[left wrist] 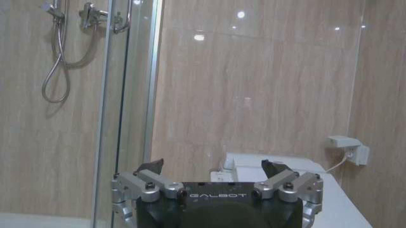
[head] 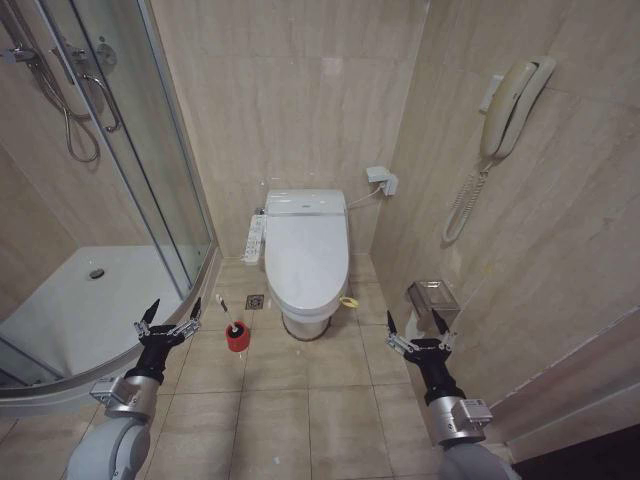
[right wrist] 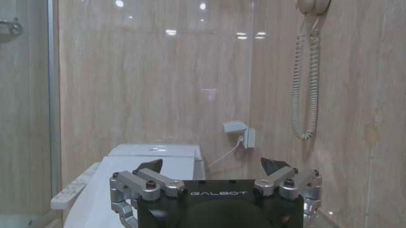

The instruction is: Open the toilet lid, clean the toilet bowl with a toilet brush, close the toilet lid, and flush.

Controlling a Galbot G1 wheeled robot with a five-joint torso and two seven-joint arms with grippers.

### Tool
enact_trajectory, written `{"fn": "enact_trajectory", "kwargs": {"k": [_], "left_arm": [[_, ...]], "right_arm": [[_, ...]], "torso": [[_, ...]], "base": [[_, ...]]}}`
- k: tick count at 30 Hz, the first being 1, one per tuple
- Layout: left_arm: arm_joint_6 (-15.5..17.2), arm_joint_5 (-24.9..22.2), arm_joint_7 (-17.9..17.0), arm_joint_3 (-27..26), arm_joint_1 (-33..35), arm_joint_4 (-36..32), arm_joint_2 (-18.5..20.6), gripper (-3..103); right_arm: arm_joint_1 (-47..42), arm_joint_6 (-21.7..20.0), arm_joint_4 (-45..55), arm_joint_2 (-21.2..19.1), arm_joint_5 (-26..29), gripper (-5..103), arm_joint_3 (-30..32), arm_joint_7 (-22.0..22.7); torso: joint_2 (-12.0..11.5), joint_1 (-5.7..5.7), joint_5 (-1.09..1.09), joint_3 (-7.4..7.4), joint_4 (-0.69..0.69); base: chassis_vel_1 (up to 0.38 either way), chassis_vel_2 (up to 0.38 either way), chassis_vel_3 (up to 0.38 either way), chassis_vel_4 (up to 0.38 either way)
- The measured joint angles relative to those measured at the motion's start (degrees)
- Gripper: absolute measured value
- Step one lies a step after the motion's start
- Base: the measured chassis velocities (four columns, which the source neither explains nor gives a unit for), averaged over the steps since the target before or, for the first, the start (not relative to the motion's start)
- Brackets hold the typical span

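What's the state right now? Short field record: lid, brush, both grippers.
toilet lid: down, closed over the toilet bowl
yellow-green band: at the lid's front edge, on the robot's right
toilet brush: standing in the red cup on the floor, left of the bowl
left gripper: open, empty, held low beside the shower door
right gripper: open, empty, held low by the right wall

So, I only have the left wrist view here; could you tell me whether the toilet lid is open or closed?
Observer: Closed; the toilet lid lies flat.
Operator: Thank you. Where is the toilet brush, please?
Observer: The toilet brush stands in a red cup on the floor, left of the lid, just to the right of the left gripper.
Operator: And the right gripper?
Observer: The right gripper hangs open, low to the right of the lid, holding nothing.
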Motion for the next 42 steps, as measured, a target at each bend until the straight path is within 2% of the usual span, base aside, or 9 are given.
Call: {"fn": "enact_trajectory", "kwargs": {"k": [42], "left_arm": [[0.0,0.0,0.0,0.0,0.0,0.0,0.0,100]], "right_arm": [[0.4,0.6,-0.6,0.4,-0.1,100,-0.1,-0.2]], "torso": [[0.0,0.0,0.0,0.0,0.0]], "base": [[-0.068,0.064,0.068,-0.067]]}}
